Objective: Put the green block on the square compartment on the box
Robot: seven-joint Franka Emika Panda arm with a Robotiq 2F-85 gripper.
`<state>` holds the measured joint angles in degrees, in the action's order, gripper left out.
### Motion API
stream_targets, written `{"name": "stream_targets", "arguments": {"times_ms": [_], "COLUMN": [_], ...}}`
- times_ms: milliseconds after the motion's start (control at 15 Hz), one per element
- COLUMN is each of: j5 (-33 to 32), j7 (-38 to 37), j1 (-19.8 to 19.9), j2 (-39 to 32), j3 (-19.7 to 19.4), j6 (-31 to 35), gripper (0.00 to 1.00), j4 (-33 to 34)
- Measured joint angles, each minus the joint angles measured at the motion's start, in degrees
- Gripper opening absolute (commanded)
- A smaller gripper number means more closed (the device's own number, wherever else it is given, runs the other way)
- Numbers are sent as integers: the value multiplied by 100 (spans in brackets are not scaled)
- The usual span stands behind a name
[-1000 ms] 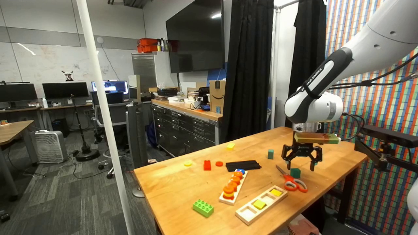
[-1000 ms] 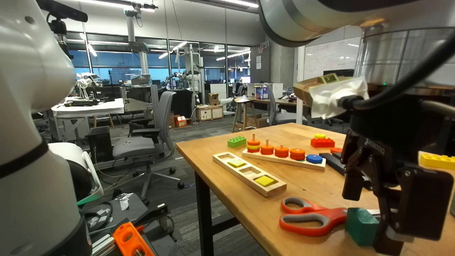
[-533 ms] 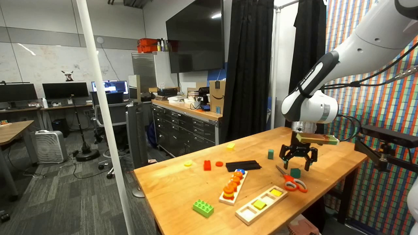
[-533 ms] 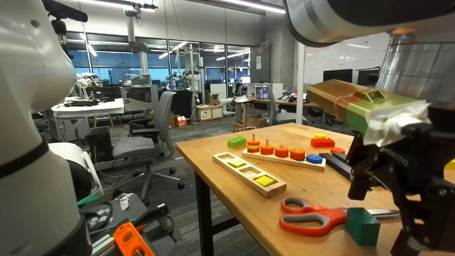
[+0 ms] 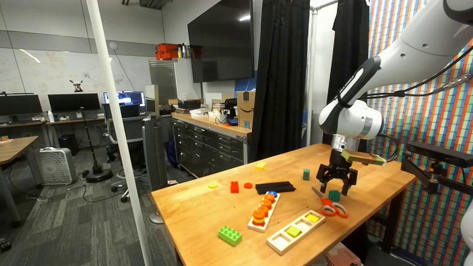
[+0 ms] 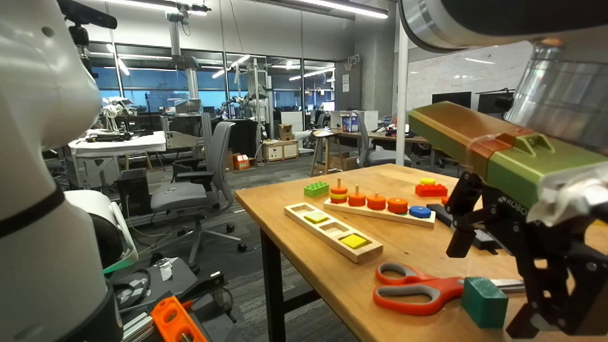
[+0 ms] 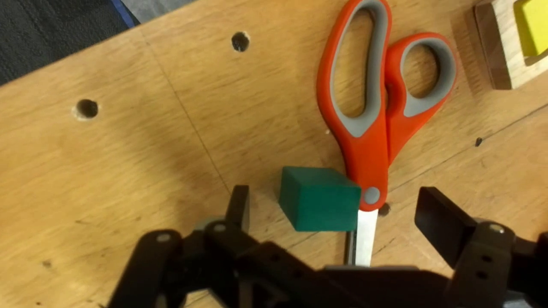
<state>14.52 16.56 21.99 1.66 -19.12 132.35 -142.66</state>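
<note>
A dark green block [image 5: 334,195] stands on the table against the scissors in both exterior views [image 6: 484,302]. It also shows in the wrist view [image 7: 329,207], between my fingers but touching neither. My gripper [image 5: 334,189] is open and empty above it; in an exterior view [image 6: 489,287] its fingers are spread either side. The wrist view shows the open gripper [image 7: 336,209] with the block nearer the left finger. The wooden box [image 5: 302,235] has a row of square compartments [image 6: 368,253]; two hold yellow blocks and two are empty. Its corner shows in the wrist view [image 7: 505,47].
Orange scissors [image 7: 368,158] touch the block's side. Another small green block [image 5: 306,174] stands farther back. A ring stacker [image 5: 264,210], a bright green toy brick [image 5: 230,235], a red brick [image 5: 234,187] and a black strip [image 5: 275,187] lie on the table.
My gripper has shifted over the green block and turned slightly. In the last half second it has come a little lower. It stays open, and the block has not moved.
</note>
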Motion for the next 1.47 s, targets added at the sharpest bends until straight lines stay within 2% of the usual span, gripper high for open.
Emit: {"name": "stream_targets", "arguments": {"times_ms": [267, 333, 400, 867, 1000, 1267, 1467], "j5": [0, 0, 0, -113, -198, -352, -797], "j7": [142, 152, 153, -36, -166, -463, -1150], "j1": [0, -1, -4, -51, -68, -102, -152], "j2": [0, 0, 1, 8, 34, 53, 173], "j3": [0, 0, 0, 1, 2, 10, 64], "j6": [-237, -284, -303, -311, -315, -314, -315], "gripper": [100, 75, 75, 20, 23, 24, 23], "j4": [28, 39, 42, 42, 49, 50, 50]}}
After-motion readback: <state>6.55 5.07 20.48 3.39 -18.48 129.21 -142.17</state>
